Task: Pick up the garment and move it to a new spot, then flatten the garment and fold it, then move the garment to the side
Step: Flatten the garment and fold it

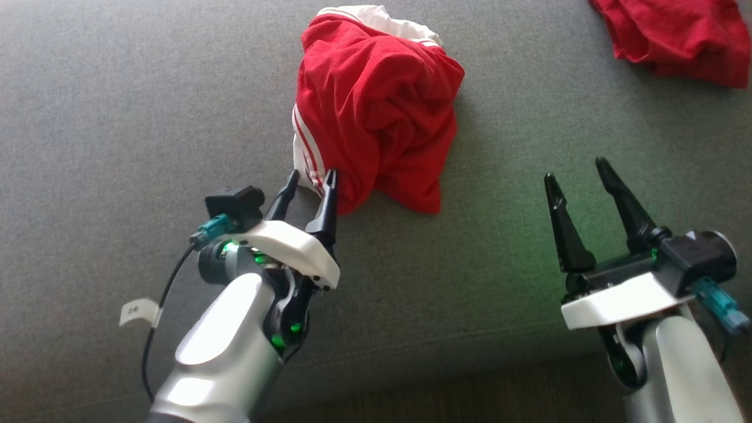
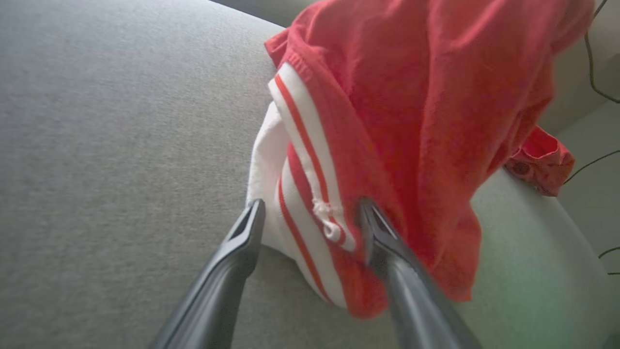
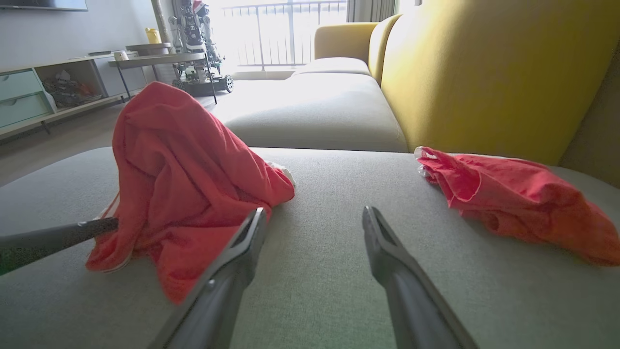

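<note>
The garment [image 1: 376,111] is a crumpled red heap with white panels and red-and-white striped trim, standing on the grey couch seat [image 1: 117,117]. My left gripper [image 1: 311,182] is open at its near-left corner. In the left wrist view the striped trim [image 2: 310,203] lies between its two fingers, which are spread apart around it. My right gripper [image 1: 581,176] is open and empty, well to the right of the garment and off it. The right wrist view shows the garment [image 3: 184,184] at left, with one finger [image 3: 58,237] of the left gripper reaching its edge.
A second red cloth [image 1: 681,35] lies at the far right of the seat, seen also as red cloth [image 3: 518,203] before the yellow backrest [image 3: 484,72]. The seat's front edge [image 1: 411,376] runs below the arms. A shelf and table [image 3: 72,82] stand beyond.
</note>
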{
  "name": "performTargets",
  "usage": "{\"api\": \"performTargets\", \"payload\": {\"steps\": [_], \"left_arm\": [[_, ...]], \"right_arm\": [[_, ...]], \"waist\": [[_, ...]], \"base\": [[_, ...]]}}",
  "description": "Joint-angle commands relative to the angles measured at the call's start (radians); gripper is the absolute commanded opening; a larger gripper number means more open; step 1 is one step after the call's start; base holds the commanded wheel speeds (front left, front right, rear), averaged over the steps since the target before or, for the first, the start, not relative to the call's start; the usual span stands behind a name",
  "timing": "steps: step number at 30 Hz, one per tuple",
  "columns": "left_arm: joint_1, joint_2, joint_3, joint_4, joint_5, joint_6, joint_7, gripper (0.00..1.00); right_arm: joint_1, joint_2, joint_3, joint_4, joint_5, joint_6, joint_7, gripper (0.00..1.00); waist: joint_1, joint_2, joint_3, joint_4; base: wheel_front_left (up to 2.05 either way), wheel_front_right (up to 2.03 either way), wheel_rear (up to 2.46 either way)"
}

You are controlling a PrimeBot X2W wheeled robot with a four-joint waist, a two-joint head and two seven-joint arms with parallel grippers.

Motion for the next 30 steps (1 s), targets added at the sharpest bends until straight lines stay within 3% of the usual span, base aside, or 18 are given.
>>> {"api": "performTargets", "payload": {"steps": [1,2,4,15,20,23,27,30], "left_arm": [[-0.054,0.009,0.008,-0.025,-0.013,0.003,-0.005,0.89],[-0.056,0.009,0.003,-0.027,-0.021,-0.001,-0.005,0.48],[-0.062,0.009,-0.006,-0.031,-0.028,-0.007,-0.005,0.0],[-0.085,0.009,0.003,-0.107,-0.073,-0.052,-0.006,0.0],[-0.119,0.009,0.002,-0.216,-0.217,-0.109,-0.003,0.0],[-0.174,0.009,-0.005,-0.25,-0.333,-0.122,0.037,0.0],[-0.283,0.009,0.008,-0.296,-0.479,-0.104,0.117,0.0],[-0.385,0.009,0.035,-0.321,-0.584,-0.049,0.159,0.0]], "right_arm": [[-0.035,0.0,0.017,-0.036,0.006,0.0,-0.009,1.0],[-0.036,0.0,0.016,-0.036,0.007,0.0,-0.009,1.0],[-0.038,0.0,0.016,-0.037,0.008,0.0,-0.009,1.0],[-0.043,0.0,0.022,-0.035,0.017,0.0,-0.009,1.0],[-0.034,0.0,0.031,-0.031,0.042,0.0,-0.009,1.0],[-0.024,0.0,0.043,-0.024,0.063,0.0,-0.009,1.0],[-0.008,0.0,0.055,-0.02,0.084,0.0,-0.009,1.0],[-0.002,0.0,0.056,-0.018,0.097,0.0,-0.009,1.0]], "waist": [[0.0,0.0,0.003,0.001],[0.0,0.0,0.004,0.002],[0.0,0.0,0.005,0.002],[0.0,0.0,-0.02,-0.01],[0.0,0.0,-0.071,-0.035],[0.0,0.0,-0.102,-0.056],[0.0,0.0,-0.131,-0.088],[0.0,0.0,-0.15,-0.114]], "base": [[0.0,0.0,0.0],[0.0,0.0,0.0],[0.0,0.0,0.0],[0.0,0.0,0.0],[0.0,0.0,0.0],[0.0,0.0,0.0],[0.0,0.0,0.0],[0.0,0.0,0.0]]}}
